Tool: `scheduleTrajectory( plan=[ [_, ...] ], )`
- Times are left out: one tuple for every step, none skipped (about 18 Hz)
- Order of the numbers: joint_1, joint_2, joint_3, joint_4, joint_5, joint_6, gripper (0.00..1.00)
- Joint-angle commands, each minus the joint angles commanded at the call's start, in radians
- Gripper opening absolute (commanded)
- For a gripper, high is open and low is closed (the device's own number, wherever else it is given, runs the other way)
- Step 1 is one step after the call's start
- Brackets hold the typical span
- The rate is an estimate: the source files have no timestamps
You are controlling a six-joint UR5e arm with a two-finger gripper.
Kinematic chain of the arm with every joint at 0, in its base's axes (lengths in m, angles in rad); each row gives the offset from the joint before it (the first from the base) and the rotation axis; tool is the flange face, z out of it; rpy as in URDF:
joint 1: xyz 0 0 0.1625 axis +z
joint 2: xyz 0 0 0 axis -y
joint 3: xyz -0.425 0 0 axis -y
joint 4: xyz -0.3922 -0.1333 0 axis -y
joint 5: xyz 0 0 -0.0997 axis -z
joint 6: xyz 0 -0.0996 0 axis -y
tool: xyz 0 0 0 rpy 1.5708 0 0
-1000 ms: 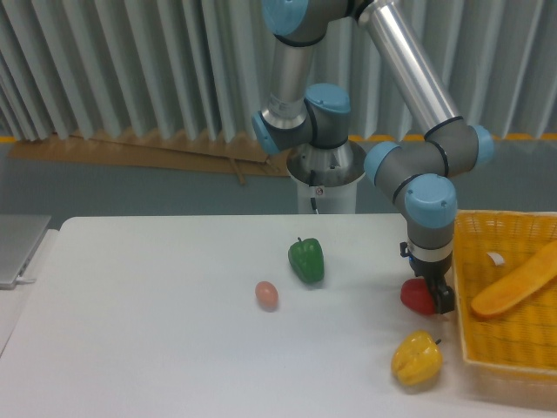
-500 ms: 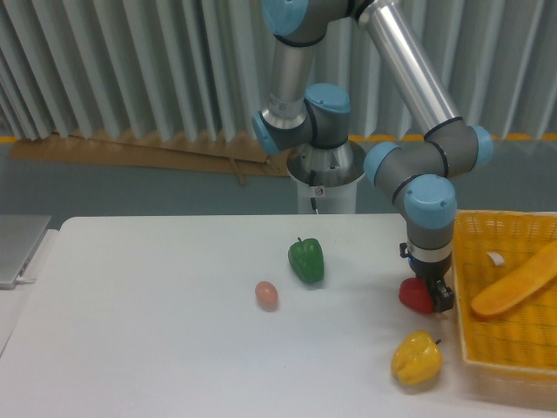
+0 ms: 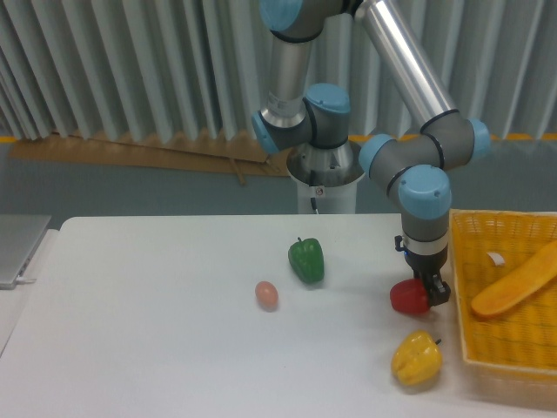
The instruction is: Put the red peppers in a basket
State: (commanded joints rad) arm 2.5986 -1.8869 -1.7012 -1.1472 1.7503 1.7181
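**Red pepper in the gripper beside the basket**

The broad white table [image 3: 157,331] fills the near part of the scene, with open surface across its left and near-centre. At its right edge sits the large rectangular yellow-orange basket with woven mesh walls [image 3: 513,348], cut off by the frame; inside it lies a long orange vegetable [image 3: 515,280]. The silver-and-blue robot arm [image 3: 409,78] reaches down from the far side to a spot just left of the basket's near-left wall.

The small glossy red bell pepper [image 3: 407,297] is round and shiny; its stem is hidden. It sits just outside the basket, near the left rim, and whether it rests on the table or is lifted cannot be told. The dark two-finger gripper [image 3: 426,292] is clamped on it from above, covering its right side.

Near it, toward the front, lies a yellow bell pepper [image 3: 416,359], close to the basket's corner. A green bell pepper [image 3: 306,259] stands well apart to the left, and a small pinkish egg-shaped object [image 3: 266,295] lies left of that.
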Motion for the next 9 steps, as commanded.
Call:
scheduleTrajectory(
  plan=[
    [0.000,0.008,0.002,-0.014,0.000,0.002,0.63],
    [-0.003,0.011,0.003,-0.019,-0.002,-0.009,0.50],
    [-0.003,0.011,0.003,-0.020,-0.002,-0.012,0.50],
    [-0.005,0.011,0.003,-0.020,-0.003,-0.014,0.56],
    [-0.008,0.008,0.003,-0.019,-0.006,-0.015,0.95],
    [-0.009,0.005,0.003,-0.017,-0.005,-0.015,1.00],
    [-0.012,0.003,0.000,-0.014,-0.005,-0.018,1.00],
    [-0.026,0.002,0.002,-0.012,-0.006,-0.018,1.00],
    [-0.043,0.000,0.003,-0.011,-0.006,-0.032,1.00]
  ],
)
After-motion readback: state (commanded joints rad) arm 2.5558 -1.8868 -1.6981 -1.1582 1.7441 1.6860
